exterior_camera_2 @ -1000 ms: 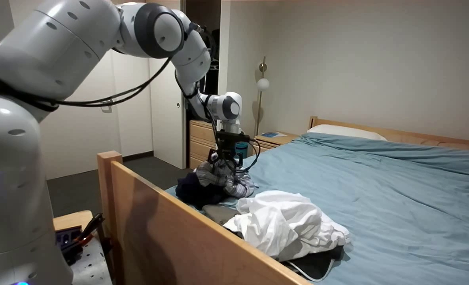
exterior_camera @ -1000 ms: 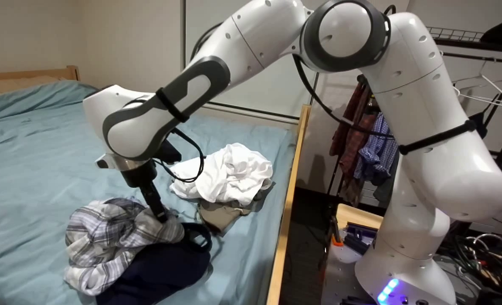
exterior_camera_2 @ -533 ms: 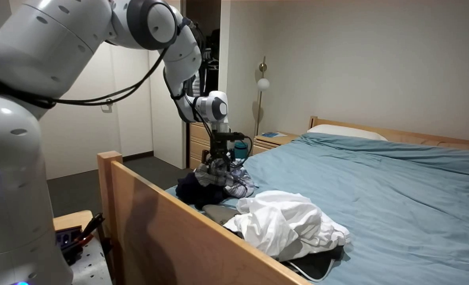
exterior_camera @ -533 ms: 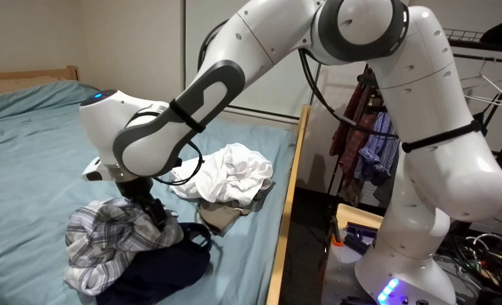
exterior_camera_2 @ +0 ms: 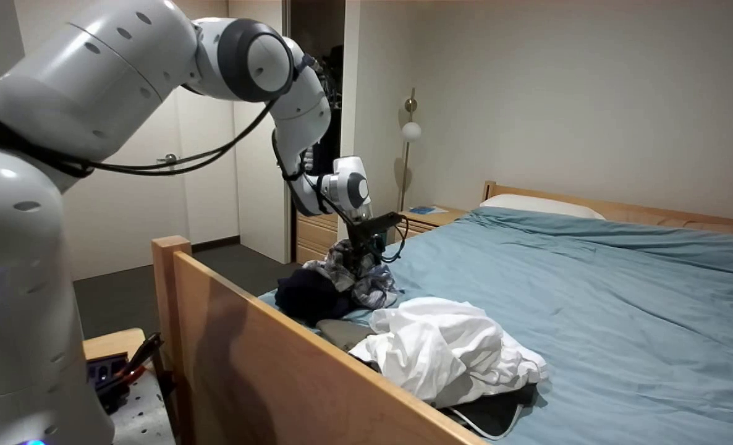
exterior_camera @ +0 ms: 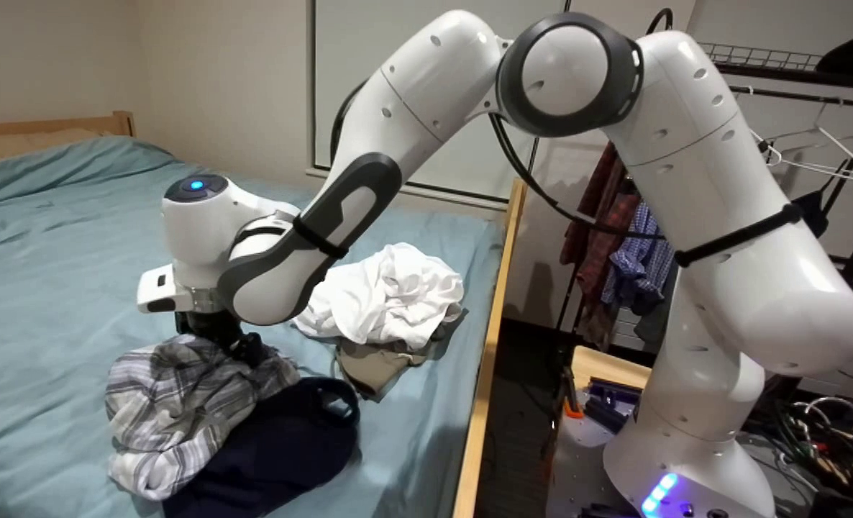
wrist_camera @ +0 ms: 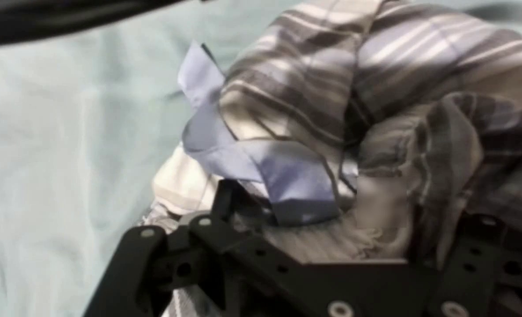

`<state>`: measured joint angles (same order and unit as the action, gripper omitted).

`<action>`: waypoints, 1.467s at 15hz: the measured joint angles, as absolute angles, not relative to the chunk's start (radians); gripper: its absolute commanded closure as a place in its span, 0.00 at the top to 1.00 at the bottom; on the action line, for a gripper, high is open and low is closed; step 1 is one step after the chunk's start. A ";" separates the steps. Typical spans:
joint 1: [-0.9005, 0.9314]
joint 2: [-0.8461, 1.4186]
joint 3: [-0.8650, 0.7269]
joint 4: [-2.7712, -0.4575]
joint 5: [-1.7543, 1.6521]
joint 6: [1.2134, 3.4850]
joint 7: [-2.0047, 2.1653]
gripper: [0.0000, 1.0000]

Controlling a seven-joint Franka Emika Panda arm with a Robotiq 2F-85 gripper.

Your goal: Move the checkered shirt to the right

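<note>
The checkered shirt (exterior_camera: 175, 417), grey and white plaid, lies bunched on the blue bed sheet, partly over a dark navy garment (exterior_camera: 283, 446). The shirt (exterior_camera_2: 376, 289) and the navy garment (exterior_camera_2: 308, 298) also show in an exterior view. My gripper (exterior_camera: 254, 352) is down in the top of the shirt, its tips hidden by the cloth. In the wrist view the fingers of my gripper (wrist_camera: 355, 209) stand wide apart, with folds of the shirt (wrist_camera: 296, 88) and its pale blue lining between them. The right fingertip is mostly hidden.
A white cloth (exterior_camera: 390, 295) lies on a brown garment (exterior_camera: 372, 363) beside the shirt, near the wooden bed frame (exterior_camera: 491, 360). The footboard (exterior_camera_2: 317, 364) stands between the robot base and the bed. Clothes (exterior_camera: 635, 252) hang on a rack beyond the bed.
My gripper has moved lower into the shirt and its wrist has tilted. The shirt's edge has shifted slightly away from the bed frame, showing more of the navy garment.
</note>
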<state>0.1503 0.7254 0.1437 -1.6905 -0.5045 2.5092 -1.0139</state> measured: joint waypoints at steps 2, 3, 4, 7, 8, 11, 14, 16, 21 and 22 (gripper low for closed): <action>0.136 0.792 0.156 -1.632 -0.498 2.566 -1.112 1.00; 0.128 0.823 0.168 -1.603 -0.493 2.580 -1.163 1.00; 0.119 0.850 0.183 -1.575 -0.483 2.590 -1.218 1.00; 0.086 0.909 0.238 -1.507 -0.429 2.585 -1.412 1.00; 0.073 0.924 0.258 -1.488 -0.403 2.572 -1.481 0.75; 0.040 0.963 0.309 -1.417 -0.317 2.467 -1.683 0.61; 0.033 0.997 0.327 -1.330 -0.236 2.308 -1.851 0.42; 0.036 1.017 0.329 -1.269 -0.195 2.201 -1.942 0.28; 0.058 1.061 0.303 -1.147 -0.112 2.041 -1.992 0.12; 0.061 1.068 0.293 -1.130 -0.090 2.029 -1.983 0.10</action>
<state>0.0615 1.0684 0.2934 -1.1301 -0.0900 2.0288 -1.9831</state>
